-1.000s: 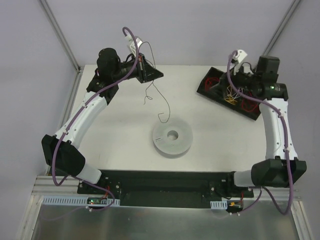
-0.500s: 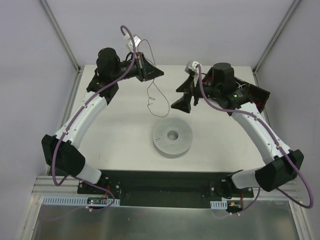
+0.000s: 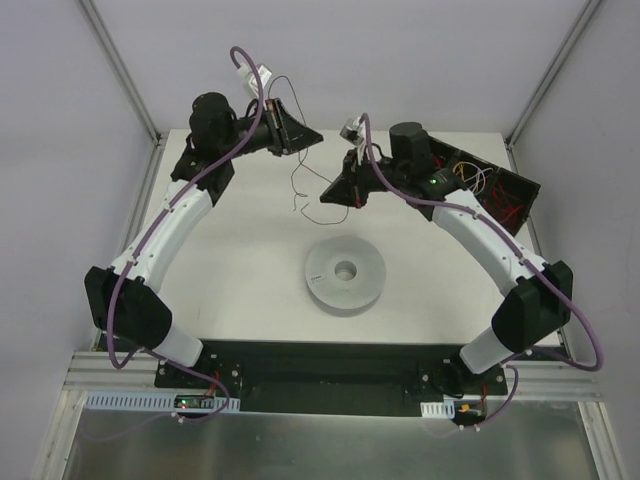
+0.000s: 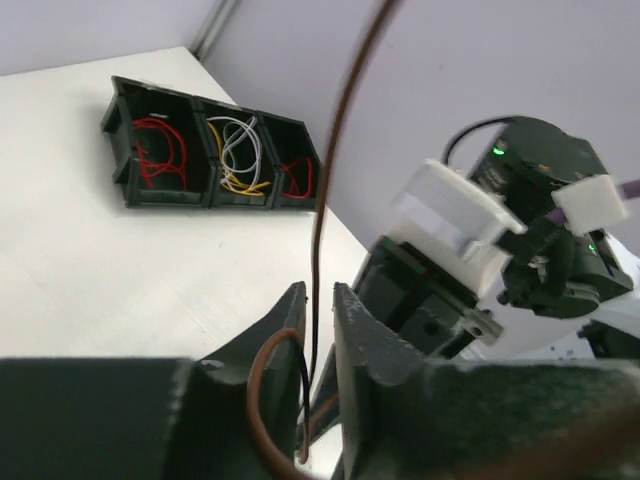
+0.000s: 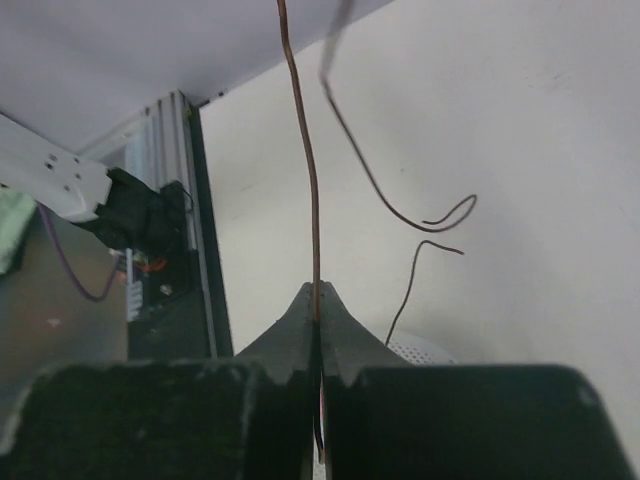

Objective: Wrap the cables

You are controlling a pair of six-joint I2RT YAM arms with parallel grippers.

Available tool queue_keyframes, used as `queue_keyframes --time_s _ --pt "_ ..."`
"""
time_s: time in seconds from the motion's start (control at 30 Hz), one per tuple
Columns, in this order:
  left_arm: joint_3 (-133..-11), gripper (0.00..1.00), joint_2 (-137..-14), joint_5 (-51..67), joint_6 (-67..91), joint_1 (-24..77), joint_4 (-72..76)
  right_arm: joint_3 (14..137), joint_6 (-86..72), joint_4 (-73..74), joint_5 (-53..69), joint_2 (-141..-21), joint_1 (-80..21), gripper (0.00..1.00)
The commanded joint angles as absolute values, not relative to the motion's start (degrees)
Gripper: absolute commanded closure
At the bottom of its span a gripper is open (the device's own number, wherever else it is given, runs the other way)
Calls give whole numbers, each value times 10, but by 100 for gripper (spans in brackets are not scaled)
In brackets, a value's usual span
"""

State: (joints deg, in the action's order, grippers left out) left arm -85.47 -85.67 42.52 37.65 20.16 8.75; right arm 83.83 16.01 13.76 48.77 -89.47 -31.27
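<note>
Above the worktop (image 3: 240, 255), behind the grey spool (image 3: 345, 275), we hold the thin dark cable (image 3: 293, 185) in the air with our right claw. Our left claw (image 4: 318, 325) is opening, the strand loose between its fingers; our right claw (image 5: 318, 300) is pressed together on it lower down. To wrap well, we judge the cable should be drawn taut and its curly loose end guided down to the spool. Only the right wrist view shows the pinch at the tips. Only the left wrist view shows a bin (image 4: 210, 150) of red, white and yellow wires clearly.
</note>
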Motion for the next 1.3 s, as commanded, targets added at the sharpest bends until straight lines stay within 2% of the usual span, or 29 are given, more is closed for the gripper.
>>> queue_keyframes --time_s 0.0,0.07,0.17,0.23,0.33,0.63,1.07,1.27 --pt "-882 66 -893 420 409 155 82 853 28 12 533 -887 -296 100" --pt "-875 41 -907 450 448 119 100 854 -61 -66 544 -901 -283 100" --pt "-839 23 -906 501 481 54 137 861 -168 -155 545 -925 -260 100" --pt "-817 20 -895 531 494 13 142 869 -208 -189 547 -939 -255 100" --pt "-767 22 -876 566 502 -40 141 877 -251 -222 544 -955 -253 100" --pt "-671 48 -845 654 457 -35 133 858 -279 -286 564 -961 -258 100" --pt "-671 49 -875 645 417 69 113 846 -287 -303 584 -949 -279 100" --pt "-676 54 -889 622 410 82 103 840 -287 -304 585 -945 -279 100"
